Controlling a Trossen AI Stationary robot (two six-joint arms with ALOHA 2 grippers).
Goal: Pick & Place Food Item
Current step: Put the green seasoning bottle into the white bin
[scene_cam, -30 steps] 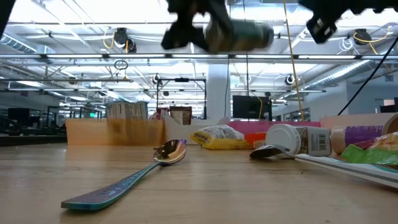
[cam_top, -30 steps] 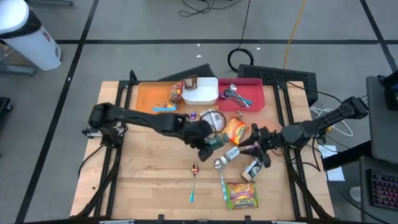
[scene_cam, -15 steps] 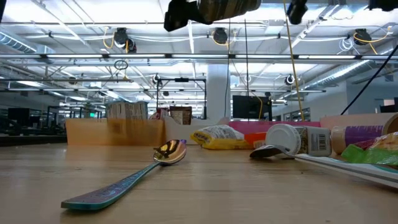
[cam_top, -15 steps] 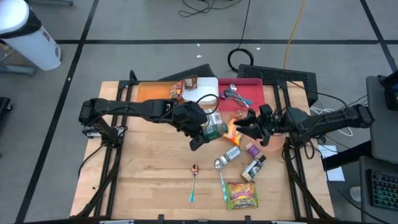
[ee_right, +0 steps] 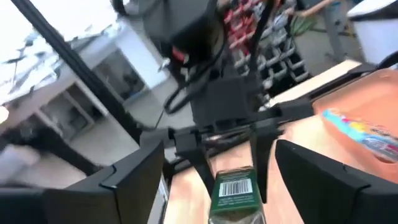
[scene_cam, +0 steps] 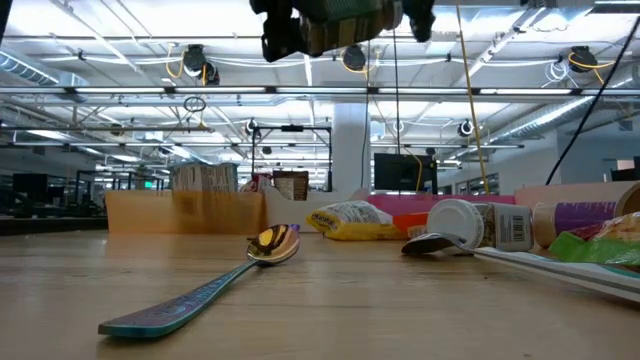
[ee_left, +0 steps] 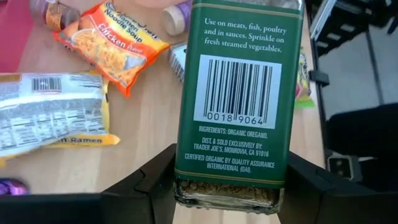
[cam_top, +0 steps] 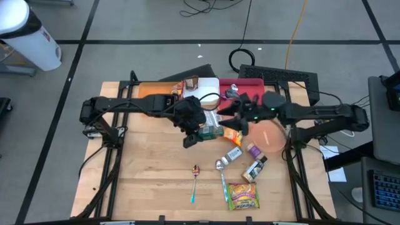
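Wooden table (cam_top: 144,181), mid-air handover: left gripper (ee_left: 227,186) clamps green oregano jar (ee_left: 239,93) aloft; right gripper (ee_right: 214,180), fingers spread, faces jar, apparently to receive.

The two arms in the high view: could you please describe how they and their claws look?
Both arms are dark, nearly black, built of slim jointed segments. The left arm carries thin black cables along its length and ends in a blocky claw. The right arm looks the same, with a similar claw. In the left wrist view, the fingers are matte black and angular.
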